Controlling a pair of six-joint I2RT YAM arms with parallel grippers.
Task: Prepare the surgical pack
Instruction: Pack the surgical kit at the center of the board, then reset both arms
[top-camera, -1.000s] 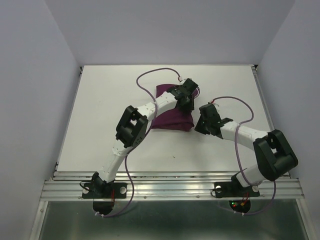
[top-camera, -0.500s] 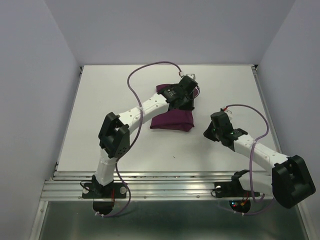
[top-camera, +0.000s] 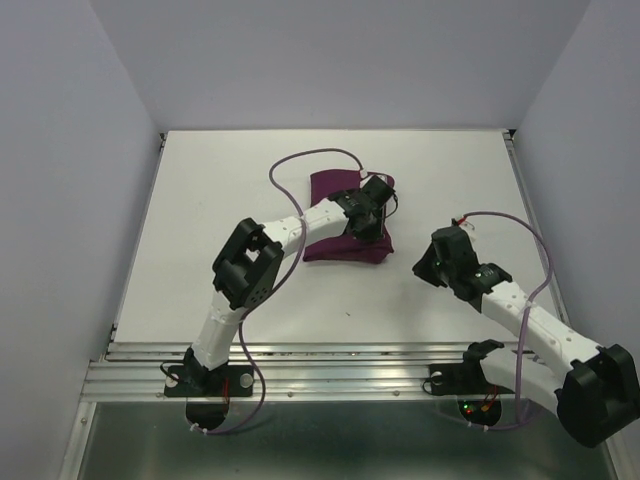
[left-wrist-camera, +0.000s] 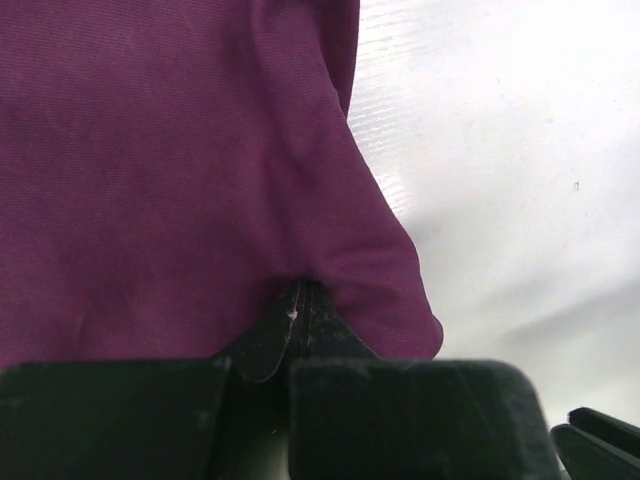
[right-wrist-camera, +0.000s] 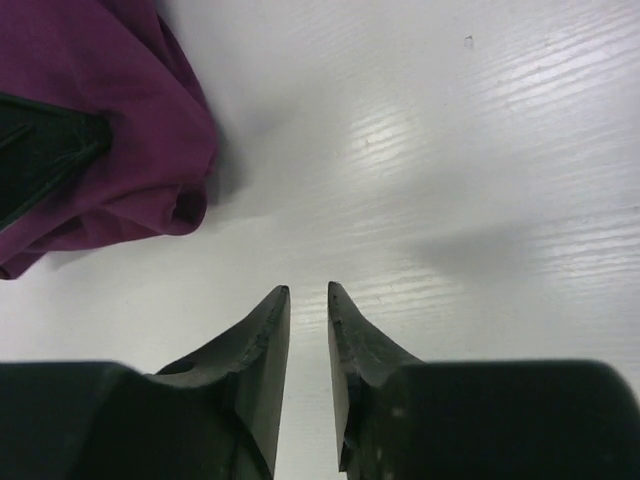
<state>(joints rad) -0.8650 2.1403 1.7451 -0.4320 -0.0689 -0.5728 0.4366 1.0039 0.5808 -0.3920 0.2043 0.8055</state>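
Observation:
The surgical pack shows only as a dark purple cloth bundle (top-camera: 335, 245) folded on the white table; tray, gauze and instruments are hidden. My left gripper (top-camera: 372, 218) sits on the bundle's right side. In the left wrist view its fingertips (left-wrist-camera: 302, 288) are pressed together, with a fold of the cloth (left-wrist-camera: 150, 150) bunched at the tips. My right gripper (top-camera: 425, 265) hovers over bare table to the right of the bundle. Its jaws (right-wrist-camera: 308, 290) stand slightly apart with nothing between them, and the cloth's corner (right-wrist-camera: 120, 150) lies ahead to the left.
The white table (top-camera: 200, 250) is walled on three sides by pale panels. A metal rail (top-camera: 340, 375) runs along the near edge at the arm bases. Purple cables loop above both arms.
The left gripper closed its jaws on the cloth's right side and the bundle shifted slightly nearer. The right arm pulled back to the right, away from the cloth, its jaws parting a little.

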